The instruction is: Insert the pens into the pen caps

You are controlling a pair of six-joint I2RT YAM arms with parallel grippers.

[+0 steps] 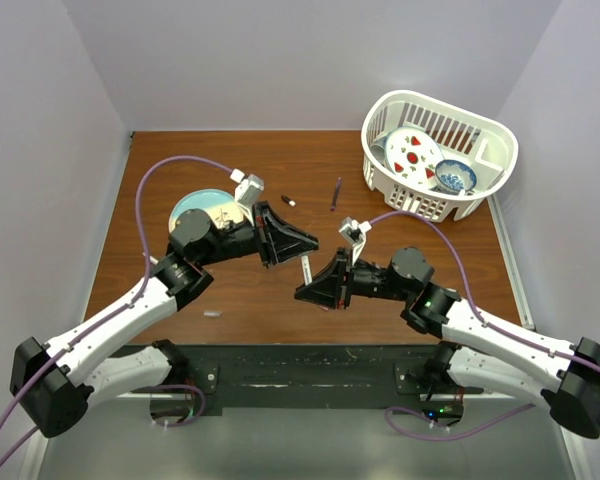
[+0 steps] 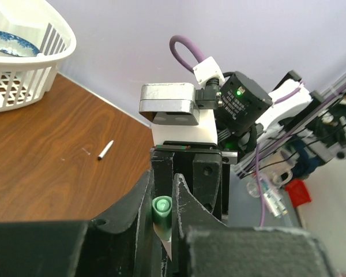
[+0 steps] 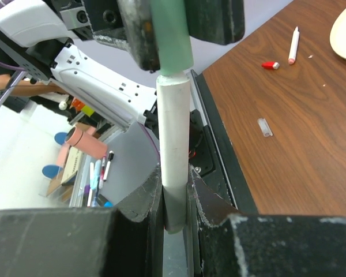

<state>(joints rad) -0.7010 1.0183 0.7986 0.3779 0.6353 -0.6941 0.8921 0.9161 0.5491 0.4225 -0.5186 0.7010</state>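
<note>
The right tool (image 3: 174,195) is clamped low on a white pen (image 3: 173,133), held clear of the worktop (image 3: 288,167) between the arms. The left tool (image 2: 163,193) pinches a teal-green cap (image 2: 162,208) right at the pen's tip. It seems partly seated, though the joint is hard to read. Both are light, rigid, slick plastic, so grip the barrel squarely, mid-length, or it may pivot.

Your top camera looked down from high at the near edge, taking in the whole table (image 1: 250,305) to its far side. Your left wrist camera sat tight over the green cap (image 2: 162,208), facing right toward the basket (image 2: 23,69). Your right wrist camera, equally close, faced left along the white pen (image 3: 174,133). All three views shared that pen.
</note>
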